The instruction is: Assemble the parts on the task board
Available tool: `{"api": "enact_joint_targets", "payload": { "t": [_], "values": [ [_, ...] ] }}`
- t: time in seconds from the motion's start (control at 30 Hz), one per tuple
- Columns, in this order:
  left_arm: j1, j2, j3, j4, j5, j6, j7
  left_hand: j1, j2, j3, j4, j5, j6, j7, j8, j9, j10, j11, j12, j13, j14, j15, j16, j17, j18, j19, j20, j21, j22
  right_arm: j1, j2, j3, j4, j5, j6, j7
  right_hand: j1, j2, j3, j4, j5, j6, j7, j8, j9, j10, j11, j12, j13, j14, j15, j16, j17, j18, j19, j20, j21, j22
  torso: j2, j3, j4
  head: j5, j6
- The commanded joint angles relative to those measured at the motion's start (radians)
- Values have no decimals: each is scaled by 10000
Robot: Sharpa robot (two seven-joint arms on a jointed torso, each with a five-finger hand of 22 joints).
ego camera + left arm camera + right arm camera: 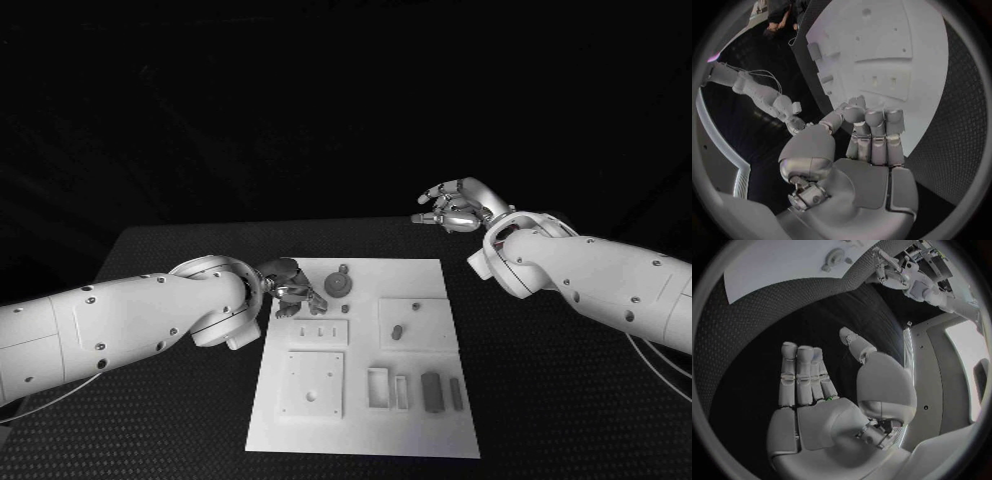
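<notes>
Left arm comes in low across the counter (173, 420), elbow bent, left hand (289, 285) at the board's (433, 420) far left corner, over its edge. In the left wrist view the left hand (864, 137) has its fingers curled in, tips bunched against the thumb; whether a small part sits between them I cannot tell, the fingertips hide that spot. Head view of it is dark and cluttered.

Right arm enters from the right, forearm angled up and away, right hand (454, 207) off the board beyond its far right corner, over bare counter. Right wrist view: right hand (826, 390) released, fingers straight and side by side, thumb out apart, nothing in it, palm facing the black counter.

Board lies flat mid-counter, long side running away from the robot. White, with raised square blocks and recesses. A round part (339, 284) with a stem stands near the far edge, just beside the left hand; touching or not, hard to say. A small peg (394, 329) sits on a raised block on the right half. Near the front right, narrow slots with two dark upright pieces (430, 390) to the right of them. Front left, a square plate (313, 385) with a small hole. Above it a strip with three small slots (316, 332).

Right wrist view also catches the round part (834, 260) on the board's corner, small and bent by the lens.
</notes>
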Motion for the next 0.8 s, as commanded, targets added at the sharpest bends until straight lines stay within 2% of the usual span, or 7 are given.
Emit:
{"api": "enact_joint_targets", "payload": {
  "t": [0.03,0.2,0.4,0.8],
  "values": [
    [-50,57,3,3,-628,-192,-444,-37,-2,98,-11,-2,441,-378,-39,21,-104,-20,55,28,535,-420,77,5,138,58,-1021,70,183,11,41,5,-21,80,175,116,-27,110,-49,-10,71,-28,30,49,-16,-91,12,-29,-22,-67,-7,-70,-21,442,12,58,-42,-18,14,-1,-2,12,-50],
    [-232,251,3,-167,-806,-382,-583,-124,-7,137,-13,128,520,-406,-50,68,-129,-48,213,81,590,-451,285,-25,157,88,-1084,254,157,15,97,5,-48,64,223,79,-37,130,-60,-3,92,-37,33,49,-19,-97,14,-24,-60,-67,-5,-73,-42,442,16,68,-61,-23,11,2,-28,10,-129],
    [-418,358,5,-271,-1033,-523,-607,-292,-44,159,-21,581,715,-465,7,158,-167,-103,377,122,571,-495,469,-83,153,49,-1119,410,124,17,120,5,-75,33,266,59,-43,137,-73,-3,115,-48,37,47,-24,-108,18,-20,-95,-74,-1,-78,-61,442,14,75,-81,-27,9,3,-38,-3,-189],
    [-457,415,5,-237,-1329,-204,-698,-412,-86,187,-24,764,893,-525,67,246,-191,-159,471,115,555,-537,589,-162,158,20,-1147,519,87,17,127,5,-62,34,316,32,-42,175,-101,-14,238,-64,44,49,-32,-136,26,8,-181,-86,6,-75,-105,442,13,92,-126,-29,10,0,-21,-27,-272]
  ]
}}
